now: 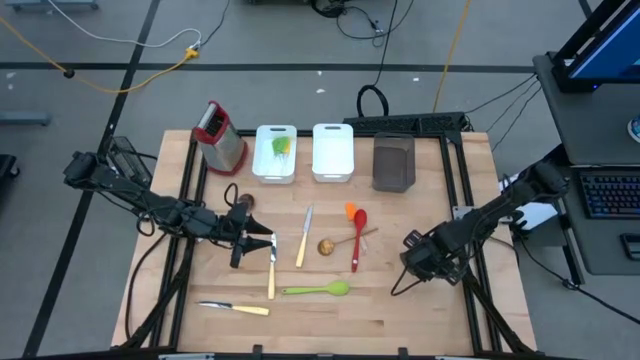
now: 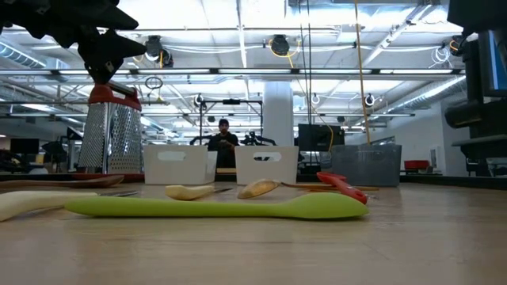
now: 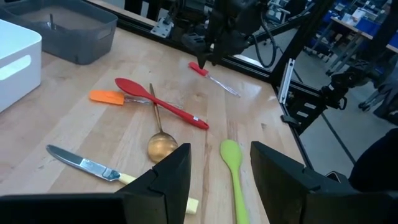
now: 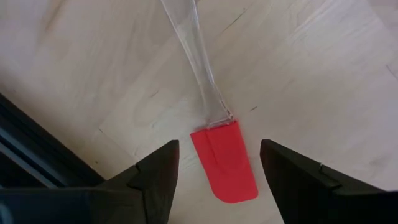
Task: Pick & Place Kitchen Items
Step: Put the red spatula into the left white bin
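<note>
High view, front edge: a cream-handled knife (image 1: 232,308) lies flat near the left front of the wooden table (image 1: 420,320).
Green spoon (image 1: 315,290): flat just behind that knife and to its right, bowl pointing right, apart from it; in the low view it is the closest thing.
Second knife (image 1: 271,270): lies front to back just left of the green spoon's handle end, cream handle toward the front.
Left gripper (image 1: 262,243): over the left middle of the table at the second knife's blade end; its claw is spread and nothing sits between the fingers.
Right gripper (image 4: 217,146): low over the right middle of the table, claw spread, one finger on each side of the spatula's blade without pinching it.
Red spatula (image 4: 224,165): flat on the wood under the right gripper, with a clear handle.
Third knife (image 1: 304,237): flat at mid-table, right of the left gripper.
Gold metal spoon (image 1: 326,246): bowl just right of the third knife, its thin handle crossing under the red spoon.
Red spoon (image 1: 357,238): lies front to back, bowl at the far end.
Orange spatula (image 1: 350,210): just beside the red spoon's bowl.
Far row, left to right: box grater (image 1: 220,137); white bin (image 1: 275,172) holding green and yellow pieces; second white bin (image 1: 333,150); dark bin (image 1: 393,162).
Beyond the table: a person (image 2: 223,136) stands in the room.
</note>
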`<action>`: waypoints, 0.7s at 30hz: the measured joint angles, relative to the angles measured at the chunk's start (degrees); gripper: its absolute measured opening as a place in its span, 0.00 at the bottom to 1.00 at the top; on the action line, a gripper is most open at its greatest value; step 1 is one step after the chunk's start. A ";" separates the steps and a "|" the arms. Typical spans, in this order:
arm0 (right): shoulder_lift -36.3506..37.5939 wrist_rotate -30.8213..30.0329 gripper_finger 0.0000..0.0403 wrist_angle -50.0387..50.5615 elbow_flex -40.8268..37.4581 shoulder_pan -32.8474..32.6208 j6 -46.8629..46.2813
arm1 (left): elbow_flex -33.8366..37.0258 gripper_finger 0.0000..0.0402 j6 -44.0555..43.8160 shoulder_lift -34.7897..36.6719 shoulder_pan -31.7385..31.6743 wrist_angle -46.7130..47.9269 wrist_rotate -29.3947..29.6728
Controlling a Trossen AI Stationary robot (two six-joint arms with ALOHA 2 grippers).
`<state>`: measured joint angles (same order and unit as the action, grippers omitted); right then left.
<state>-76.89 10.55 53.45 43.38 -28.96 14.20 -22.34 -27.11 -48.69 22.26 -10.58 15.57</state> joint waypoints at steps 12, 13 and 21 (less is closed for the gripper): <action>-6.66 -3.89 0.55 -0.38 -0.20 -0.08 -1.53 | 0.01 0.42 -0.39 -0.02 -0.02 -0.03 -0.51; -7.47 -4.64 0.55 -0.44 -0.15 -0.08 -1.93 | 0.00 0.42 -0.39 -0.02 -0.02 -0.01 -0.52; -11.61 -6.98 0.54 -0.48 0.00 -2.27 -2.89 | -0.01 0.42 -0.39 -0.02 -0.04 -0.01 -0.55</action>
<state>-88.50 3.56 52.97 43.38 -31.23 11.30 -22.35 -27.51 -48.71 22.22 -10.59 15.03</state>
